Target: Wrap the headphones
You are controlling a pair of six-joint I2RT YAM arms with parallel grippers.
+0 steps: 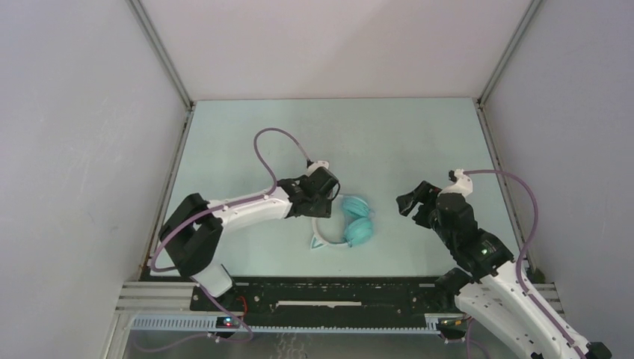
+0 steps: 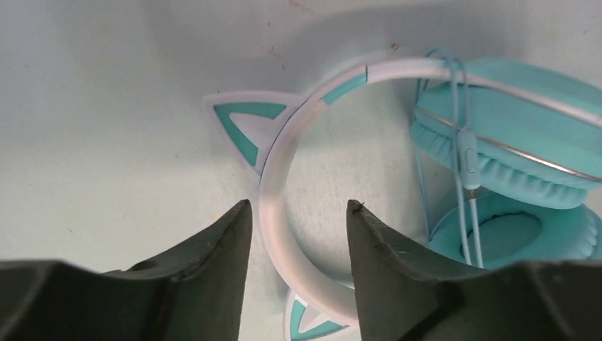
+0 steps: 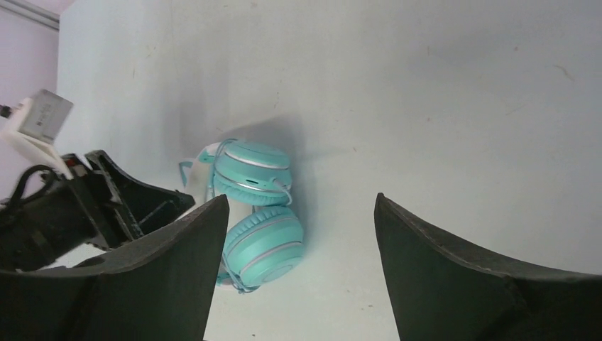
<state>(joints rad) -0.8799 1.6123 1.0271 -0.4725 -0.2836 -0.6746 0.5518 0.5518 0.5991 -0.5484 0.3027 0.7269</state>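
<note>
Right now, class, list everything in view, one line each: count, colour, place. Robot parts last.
table: one, pale green, under everything
wall panels: three, white-grey, around the table
headphones: one, teal and white, lying mid-table
cat ears: two, white with teal, on the headband
cable: one, thin teal, draped across the ear cups
left gripper: one, black, open above the headband
right gripper: one, black, open and empty, right of the headphones

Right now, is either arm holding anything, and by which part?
Nothing is held. The left gripper stands open, jaws above the headband of the headphones, not around it; the right gripper is open, away from them.
</note>
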